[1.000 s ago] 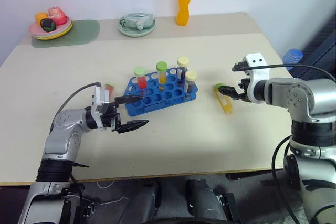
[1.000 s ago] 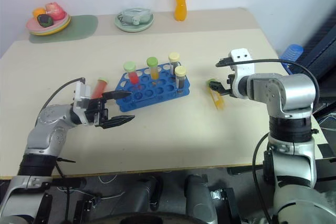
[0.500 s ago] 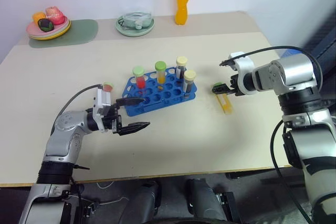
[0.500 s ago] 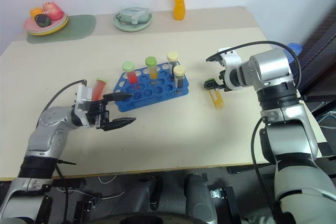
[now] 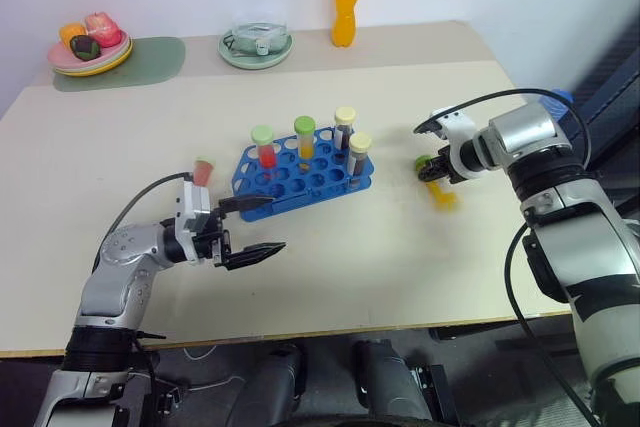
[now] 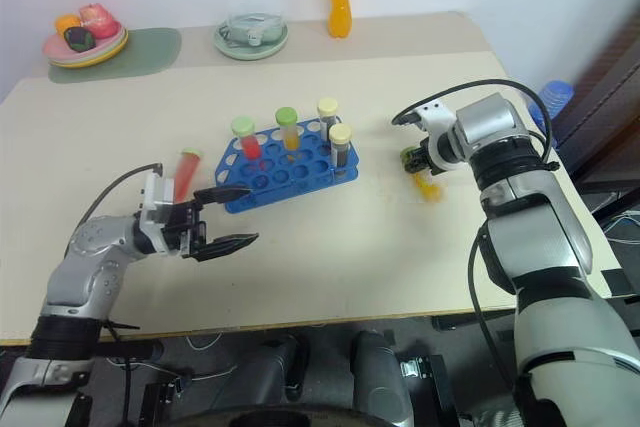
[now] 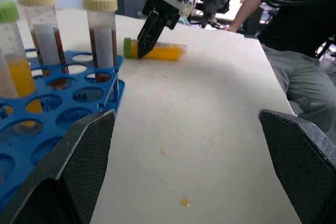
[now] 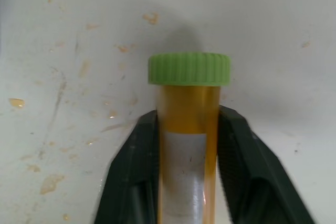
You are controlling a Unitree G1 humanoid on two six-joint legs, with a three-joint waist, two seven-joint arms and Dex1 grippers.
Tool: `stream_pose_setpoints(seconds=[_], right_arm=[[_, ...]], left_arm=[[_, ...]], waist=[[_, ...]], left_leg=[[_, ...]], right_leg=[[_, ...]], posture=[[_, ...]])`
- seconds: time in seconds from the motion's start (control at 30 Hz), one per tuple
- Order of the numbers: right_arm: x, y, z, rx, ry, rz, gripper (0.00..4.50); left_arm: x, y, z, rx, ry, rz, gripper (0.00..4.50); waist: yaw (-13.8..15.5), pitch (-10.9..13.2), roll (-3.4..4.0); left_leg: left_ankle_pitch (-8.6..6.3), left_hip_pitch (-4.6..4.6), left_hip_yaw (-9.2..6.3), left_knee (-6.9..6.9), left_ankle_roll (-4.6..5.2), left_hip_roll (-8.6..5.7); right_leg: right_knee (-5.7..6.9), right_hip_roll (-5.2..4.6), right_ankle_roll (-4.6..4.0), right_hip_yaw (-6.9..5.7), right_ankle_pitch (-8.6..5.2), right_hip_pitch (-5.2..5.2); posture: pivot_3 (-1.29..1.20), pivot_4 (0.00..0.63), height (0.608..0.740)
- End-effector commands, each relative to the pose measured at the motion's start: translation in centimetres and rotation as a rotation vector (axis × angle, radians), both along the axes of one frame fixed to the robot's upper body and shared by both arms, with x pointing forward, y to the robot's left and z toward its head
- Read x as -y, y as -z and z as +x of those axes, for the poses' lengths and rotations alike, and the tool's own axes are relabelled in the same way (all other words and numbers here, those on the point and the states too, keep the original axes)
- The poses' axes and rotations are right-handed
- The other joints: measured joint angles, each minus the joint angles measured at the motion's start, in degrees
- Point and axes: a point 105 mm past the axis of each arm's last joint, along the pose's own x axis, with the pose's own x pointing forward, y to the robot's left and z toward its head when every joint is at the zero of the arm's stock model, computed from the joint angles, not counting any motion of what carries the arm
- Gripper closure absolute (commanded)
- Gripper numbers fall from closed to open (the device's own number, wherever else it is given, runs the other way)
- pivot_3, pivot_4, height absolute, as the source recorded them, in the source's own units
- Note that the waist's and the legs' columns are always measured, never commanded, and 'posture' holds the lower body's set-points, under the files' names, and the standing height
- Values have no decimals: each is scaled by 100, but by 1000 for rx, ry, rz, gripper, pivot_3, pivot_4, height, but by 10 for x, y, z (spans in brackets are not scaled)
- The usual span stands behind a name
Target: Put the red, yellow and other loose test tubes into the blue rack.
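Observation:
The blue rack (image 5: 300,179) stands mid-table holding a red and a yellow tube with green caps and two brown tubes with cream caps. To its right a yellow test tube (image 8: 189,103) with a green cap lies on the table; my right gripper (image 5: 432,169) is shut on it just below the cap, one finger on each side. A loose red test tube (image 5: 203,170) lies left of the rack. My left gripper (image 5: 276,223) hangs open at the rack's near-left corner, pointing right, holding nothing. The left wrist view shows the yellow tube (image 7: 157,52) on the tabletop.
At the back stand a tall orange drink bottle (image 5: 346,7), a plate with a glass dish (image 5: 258,42) and a plate of toy food (image 5: 90,47) on a green mat. A seated person (image 7: 294,66) is at the table's near edge. The table's right edge is close to the right arm.
My right gripper has come down over the yellow tube and closed on it; before, it stood open at the tube's cap end. The left gripper has stayed open in place.

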Motion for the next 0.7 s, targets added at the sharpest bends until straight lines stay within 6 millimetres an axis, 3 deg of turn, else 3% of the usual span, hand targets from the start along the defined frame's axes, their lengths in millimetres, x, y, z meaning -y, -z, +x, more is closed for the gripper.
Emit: stream_pose_setpoints(seconds=[0.03,0.2,0.4,0.53,0.7], right_arm=[[-3,-4,1,12,-51,-28,3717],[-5,-17,-10,40,-186,-29,3717],[-32,-27,-78,44,-566,52,3717],[-76,-26,-115,192,-776,173,3717],[-123,-42,-114,505,-781,437,3717]], left_arm=[[-3,-12,-1,44,-6,-12,0],[-3,-13,1,45,-5,-13,0],[-4,-12,3,43,-1,-13,0],[-4,-11,10,39,-19,-35,0],[-14,-7,19,23,-71,-58,0]], waist=[[-3,0,0],[3,1,2],[29,13,20],[2,12,20],[25,11,20]], left_leg=[[0,0,0,1,0,0],[0,-5,0,0,0,0],[-8,-31,-4,27,7,-1],[-12,-26,-2,34,11,2],[-11,-19,-1,41,11,4]], right_leg=[[1,0,0,0,0,0],[1,0,0,-1,0,-8],[-4,-4,2,-12,0,-13],[1,-4,5,-11,2,-8],[6,-3,6,-9,5,-2]], posture=[[0,150,740],[0,150,740],[0,150,740],[0,150,740],[0,150,740]])
